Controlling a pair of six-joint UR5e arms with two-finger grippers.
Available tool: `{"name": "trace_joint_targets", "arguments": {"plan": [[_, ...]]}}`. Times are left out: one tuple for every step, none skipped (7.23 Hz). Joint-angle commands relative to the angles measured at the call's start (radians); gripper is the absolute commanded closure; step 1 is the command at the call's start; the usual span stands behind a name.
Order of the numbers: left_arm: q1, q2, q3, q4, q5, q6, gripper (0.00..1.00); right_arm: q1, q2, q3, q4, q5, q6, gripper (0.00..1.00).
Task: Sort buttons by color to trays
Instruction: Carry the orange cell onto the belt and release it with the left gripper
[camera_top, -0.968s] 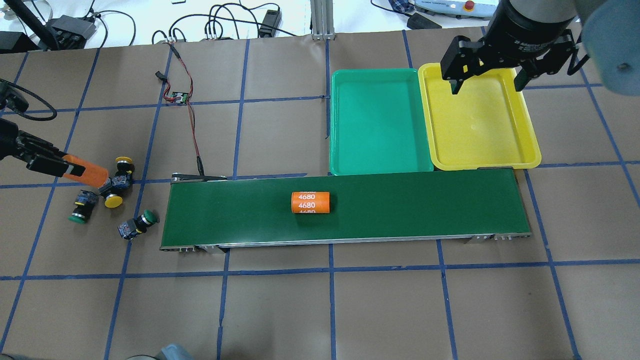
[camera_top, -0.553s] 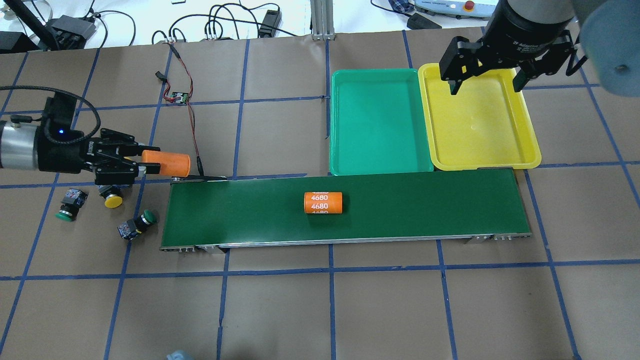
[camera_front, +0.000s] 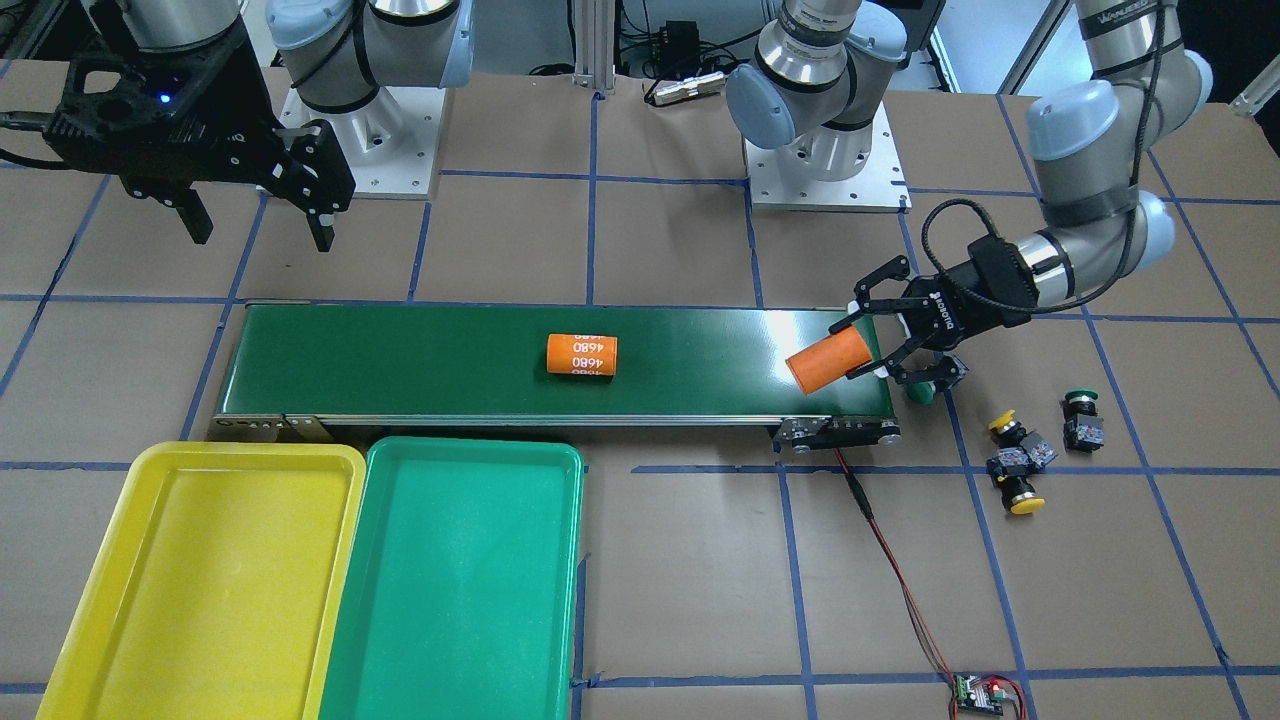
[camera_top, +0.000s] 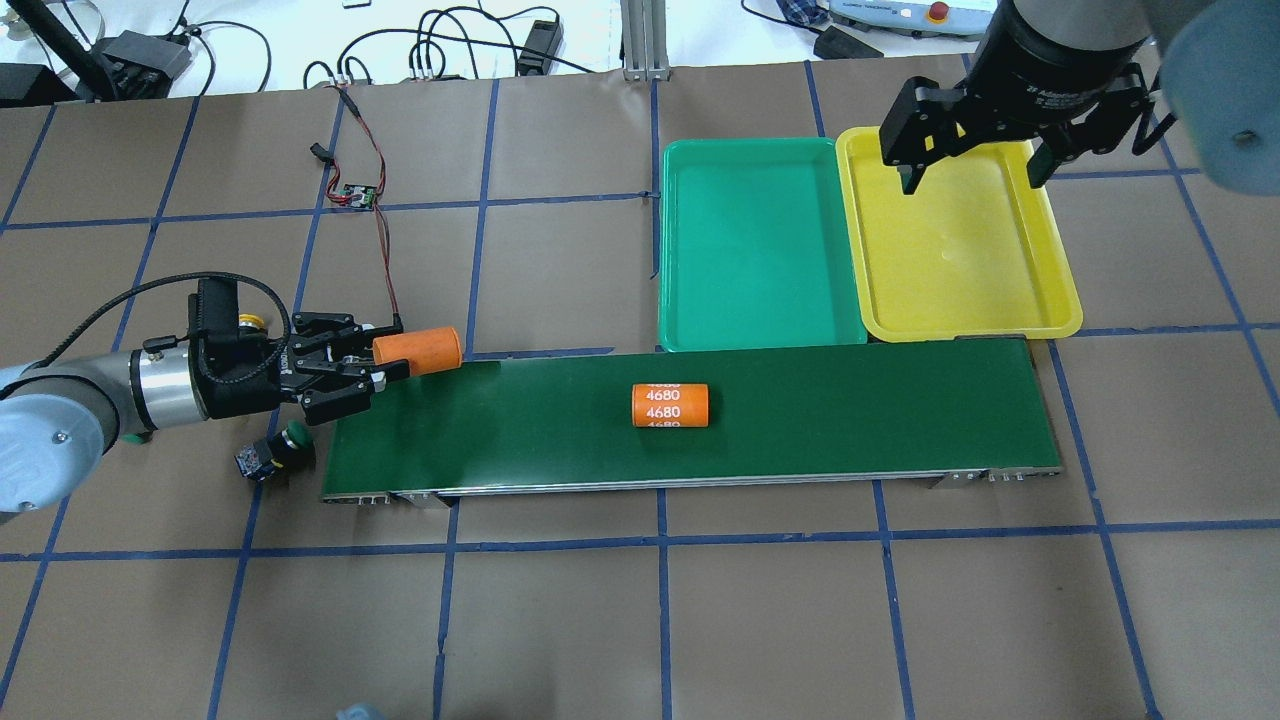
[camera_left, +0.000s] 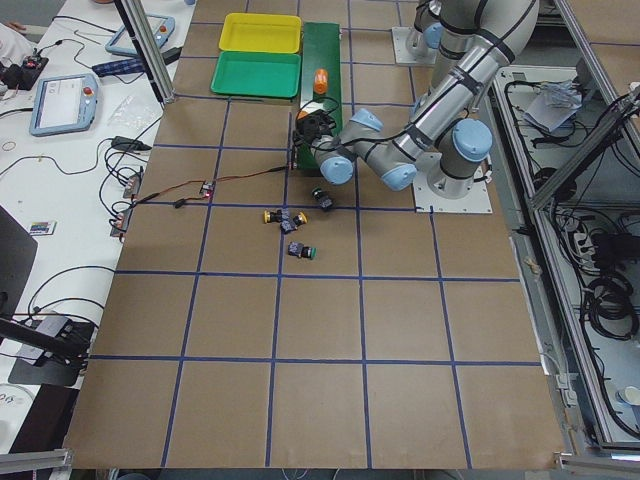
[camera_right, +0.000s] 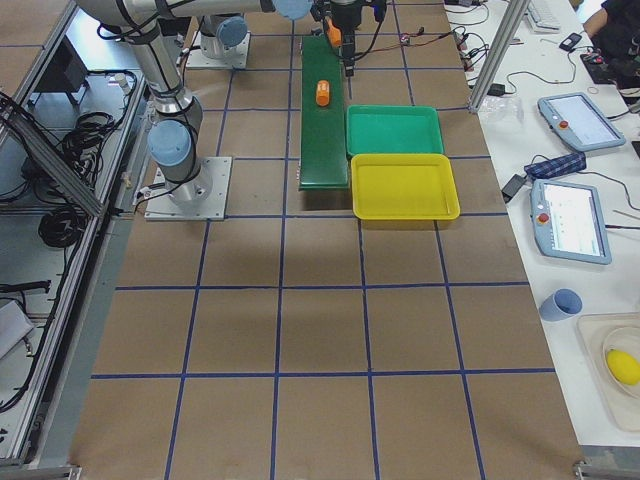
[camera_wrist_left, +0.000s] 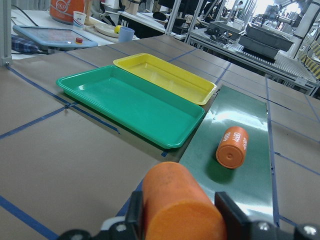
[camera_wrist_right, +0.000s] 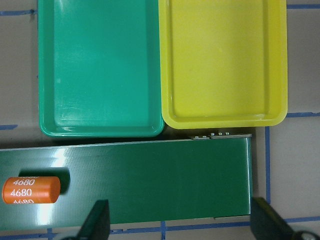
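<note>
My left gripper (camera_top: 395, 350) is shut on a plain orange cylinder (camera_top: 420, 350), held level over the left end of the conveyor belt (camera_top: 850, 410). Behind it on the paper lie the buttons: two yellow ones (camera_front: 1003, 423) (camera_front: 1020, 495) touching each other, a green one (camera_front: 1080, 415) beside them, and another green one (camera_top: 282, 448) close to the belt's corner, partly under the wrist. My right gripper (camera_top: 970, 182) hangs open and empty above the far end of the yellow tray (camera_top: 960, 250). The green tray (camera_top: 760, 245) sits against it. Neither tray holds anything.
A second orange cylinder (camera_top: 670, 405) printed 4680 lies on its side mid-belt. A red-and-black wire with a small circuit board (camera_top: 358, 193) runs from the belt's left end across the paper. Both trays touch the belt's far edge.
The left arm carried the orange cylinder rightward, from beside the buttons to the belt's left end. The 4680 cylinder drifted right along the belt. The right gripper barely moved.
</note>
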Motion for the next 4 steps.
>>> {"name": "trace_joint_targets", "arguments": {"plan": [[-0.006, 0.023, -0.049, 0.019, -0.017, 0.011, 0.77, 0.0, -0.001, 0.0, 0.0, 0.002, -0.002, 0.0], [-0.004, 0.028, -0.074, 0.021, -0.015, 0.011, 0.77, 0.0, -0.001, 0.0, 0.0, 0.002, 0.0, 0.0], [-0.004, 0.031, -0.082, 0.04, -0.015, 0.011, 0.79, 0.0, 0.002, 0.002, -0.004, 0.005, 0.0, 0.0], [-0.004, 0.029, -0.101, 0.059, -0.011, 0.011, 0.79, 0.0, -0.001, 0.002, -0.001, 0.007, -0.002, 0.0]]}}
